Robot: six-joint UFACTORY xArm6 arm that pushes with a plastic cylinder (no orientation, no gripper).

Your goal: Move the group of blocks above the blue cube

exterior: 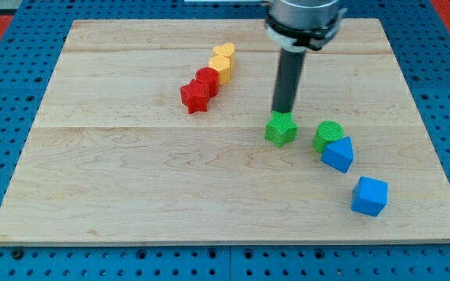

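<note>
The blue cube (369,196) lies near the view's bottom right of the wooden board (131,179). Up and left of it a blue wedge-like block (338,154) touches a green cylinder (329,134). A green star (281,129) lies left of them. My tip (283,112) stands just above the green star, at its top edge. Toward the view's top left a chain of touching blocks runs diagonally: a red star (196,96), a red cylinder (207,80), a yellow block (220,70) and a yellow heart (224,53).
The board lies on a blue pegboard surface (6,117). The arm's grey and black mount (303,19) hangs over the board's top edge, right of centre.
</note>
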